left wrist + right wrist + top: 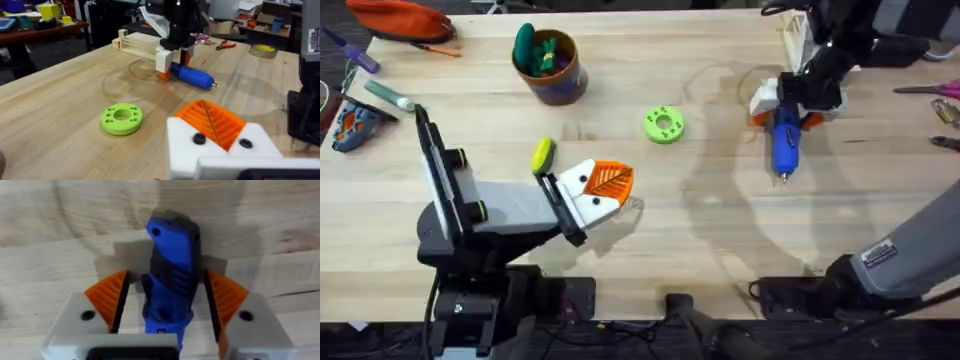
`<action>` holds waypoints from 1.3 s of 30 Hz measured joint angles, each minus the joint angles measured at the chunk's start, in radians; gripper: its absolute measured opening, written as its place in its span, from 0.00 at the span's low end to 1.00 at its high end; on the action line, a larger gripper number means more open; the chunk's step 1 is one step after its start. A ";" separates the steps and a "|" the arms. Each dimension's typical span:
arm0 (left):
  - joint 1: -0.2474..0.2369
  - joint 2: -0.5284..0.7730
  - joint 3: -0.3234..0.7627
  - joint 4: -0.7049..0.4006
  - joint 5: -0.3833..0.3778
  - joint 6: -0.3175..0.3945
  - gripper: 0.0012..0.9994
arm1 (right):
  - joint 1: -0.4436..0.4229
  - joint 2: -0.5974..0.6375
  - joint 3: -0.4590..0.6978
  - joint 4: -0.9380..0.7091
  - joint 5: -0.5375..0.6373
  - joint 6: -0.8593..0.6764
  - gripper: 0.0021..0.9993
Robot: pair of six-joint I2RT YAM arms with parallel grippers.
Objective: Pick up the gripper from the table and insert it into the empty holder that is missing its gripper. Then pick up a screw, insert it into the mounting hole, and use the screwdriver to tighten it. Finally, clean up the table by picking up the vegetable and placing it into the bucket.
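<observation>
Screwdriver (pixel 785 140) first: you can see it lying flat on the table (pixel 720 230) at about 2 o'clock in the overhead view, blue body pointing toward you, thin metal tip at its near end. Your right gripper (pixel 786 108) sits over its far end, and in the right wrist view the two orange pads stand apart on either side of the blue barrel (pixel 170 280), with a visible gap on both sides, so the fingers are spread around it and not yet closed on it.

Your left gripper (pixel 610 183) rests near the table's middle, at roughly 7 o'clock from the lime-green disc (pixel 664 125). Its orange fingers (pixel 212 122) are pressed together in the left wrist view, with nothing between them. Both of its white mounts carry an orange piece.

Look just beside the left arm's wrist, at its 11 o'clock side, and you find the vegetable (pixel 542 155), a small yellow-green piece lying on the wood, close to the arm; whether they touch, you cannot tell. The bucket (pixel 550 68) stands upright at 11 o'clock on the table, well apart from the vegetable, with a dark green toy and other small items inside it.

A pale wooden box (pixel 137 44) stands behind the right gripper at the far edge, at about 1 o'clock.
</observation>
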 joint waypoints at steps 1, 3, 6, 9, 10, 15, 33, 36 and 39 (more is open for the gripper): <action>0.000 0.000 0.000 0.000 0.000 0.000 0.01 | 0.000 0.000 0.000 0.000 0.000 0.000 0.84; 0.000 0.000 0.000 0.000 0.000 0.000 0.01 | 0.000 0.000 0.000 0.000 0.000 0.000 0.81; 0.000 0.000 0.000 0.000 0.000 0.000 0.01 | 0.000 0.000 0.000 -0.001 0.000 0.000 0.74; 0.000 0.000 0.000 0.000 0.000 0.000 0.01 | 0.000 0.000 0.000 -0.001 0.001 0.000 0.63; 0.000 0.000 0.000 0.000 0.000 0.000 0.01 | 0.000 0.000 0.000 -0.001 0.001 0.000 0.59; 0.000 0.000 0.000 0.000 0.000 0.000 0.01 | 0.000 0.000 0.000 -0.001 0.003 0.000 0.40; 0.000 0.000 0.000 0.000 0.000 0.000 0.01 | 0.000 0.009 0.000 0.000 0.016 0.000 0.02; 0.000 0.000 0.000 0.000 0.000 0.000 0.01 | 0.000 0.009 0.000 0.000 0.016 0.000 0.02; 0.000 0.000 0.000 0.000 0.000 0.000 0.01 | 0.000 0.009 0.000 0.000 0.016 0.000 0.02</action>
